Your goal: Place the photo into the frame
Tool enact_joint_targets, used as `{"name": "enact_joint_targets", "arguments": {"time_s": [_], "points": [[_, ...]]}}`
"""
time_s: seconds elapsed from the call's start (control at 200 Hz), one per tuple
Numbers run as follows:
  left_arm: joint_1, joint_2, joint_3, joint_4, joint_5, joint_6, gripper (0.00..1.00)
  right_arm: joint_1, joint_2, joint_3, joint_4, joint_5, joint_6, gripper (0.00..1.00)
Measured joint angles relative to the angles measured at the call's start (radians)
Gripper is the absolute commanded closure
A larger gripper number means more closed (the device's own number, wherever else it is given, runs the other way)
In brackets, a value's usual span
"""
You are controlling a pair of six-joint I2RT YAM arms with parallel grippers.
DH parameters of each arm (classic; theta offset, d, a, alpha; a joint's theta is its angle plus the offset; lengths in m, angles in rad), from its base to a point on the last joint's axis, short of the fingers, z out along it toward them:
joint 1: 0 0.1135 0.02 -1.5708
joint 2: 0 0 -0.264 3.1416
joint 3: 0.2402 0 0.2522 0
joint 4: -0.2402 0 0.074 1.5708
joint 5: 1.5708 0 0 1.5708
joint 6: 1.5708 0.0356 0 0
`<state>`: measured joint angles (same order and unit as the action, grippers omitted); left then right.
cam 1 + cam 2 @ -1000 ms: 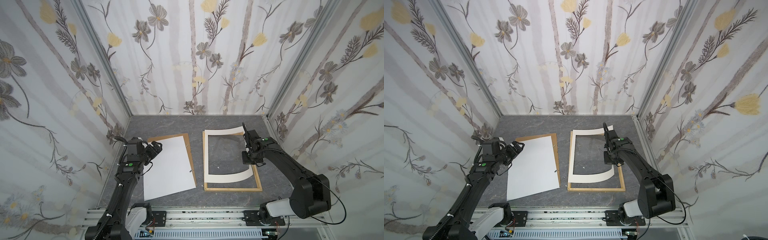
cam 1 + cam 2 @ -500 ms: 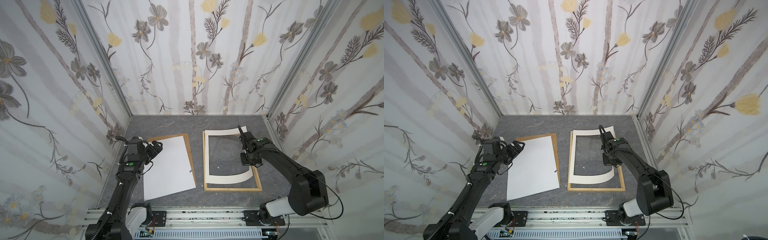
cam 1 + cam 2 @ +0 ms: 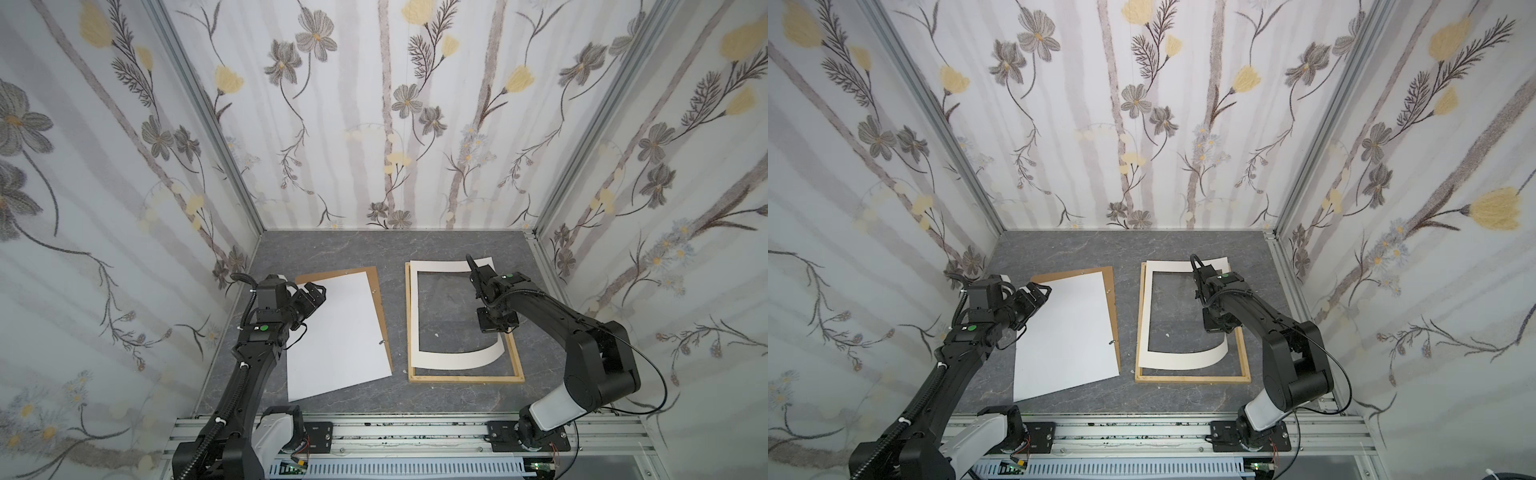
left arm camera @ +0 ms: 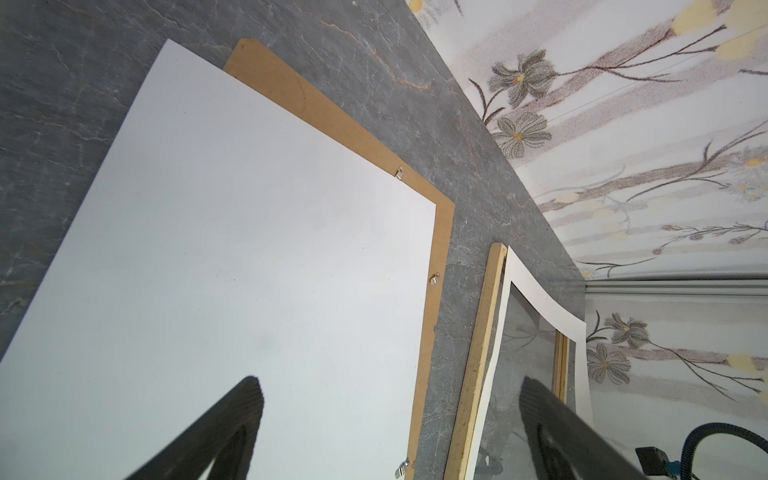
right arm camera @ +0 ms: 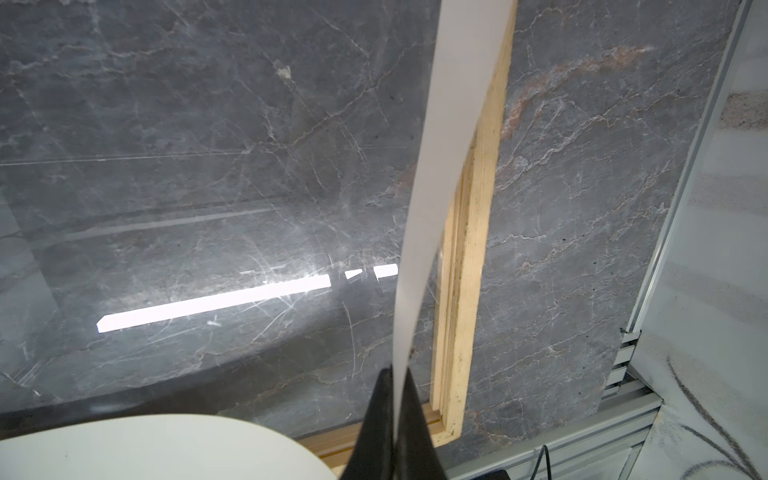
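The photo (image 3: 340, 332) (image 3: 1067, 332) (image 4: 249, 249) lies plain white side up on the left, on a brown backing board (image 3: 381, 307) (image 4: 440, 232). My left gripper (image 3: 318, 292) (image 3: 1042, 289) (image 4: 388, 390) is open at the photo's back left corner, holding nothing. The pale wooden frame (image 3: 465, 378) (image 3: 1192, 377) (image 5: 469, 249) lies flat on the right, with a white mat (image 3: 457, 360) (image 3: 1179, 360) (image 5: 449, 124) in it. My right gripper (image 3: 498, 330) (image 3: 1223, 332) (image 5: 395, 370) is shut on the mat's right strip. It holds that strip lifted and curled above the frame.
The grey marble-look tabletop (image 3: 395, 257) is enclosed by flowered walls on three sides. An aluminium rail (image 3: 415, 428) with the arm bases runs along the front. Small metal clips (image 4: 399, 172) stick out of the backing board's edge. Glass in the frame reflects a light bar (image 5: 216, 303).
My right gripper has shifted a little to the left over the frame, taking the mat's strip with it. The left arm and the photo have not moved.
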<state>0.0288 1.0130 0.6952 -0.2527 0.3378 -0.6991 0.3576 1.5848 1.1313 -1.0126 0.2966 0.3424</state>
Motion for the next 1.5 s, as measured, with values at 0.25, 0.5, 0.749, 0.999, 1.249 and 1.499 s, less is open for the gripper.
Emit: {"name": "enact_joint_targets", "arguments": {"time_s": [0.25,0.5,0.749,0.999,1.249,1.499], "points": [[0.000,0.006,-0.002,0.017,0.007,0.000,0.04,0.048,0.061,0.085,0.008,0.033,-0.027,1.00],[0.000,0.016,-0.002,0.017,0.007,0.001,0.04,0.038,0.099,0.079,-0.003,0.051,-0.034,0.99],[0.000,0.026,-0.002,0.019,0.007,0.001,0.04,0.007,0.093,0.046,0.002,0.105,-0.006,0.99],[0.000,0.026,-0.002,0.023,0.007,0.001,0.04,-0.021,0.124,-0.012,0.039,0.115,0.012,0.98],[0.000,0.026,-0.002,0.024,0.007,0.001,0.04,-0.046,0.099,-0.072,0.078,0.088,0.020,0.98],[0.000,0.026,-0.002,0.032,0.008,0.001,0.04,-0.077,0.051,-0.091,0.089,0.060,0.023,0.97]]}}
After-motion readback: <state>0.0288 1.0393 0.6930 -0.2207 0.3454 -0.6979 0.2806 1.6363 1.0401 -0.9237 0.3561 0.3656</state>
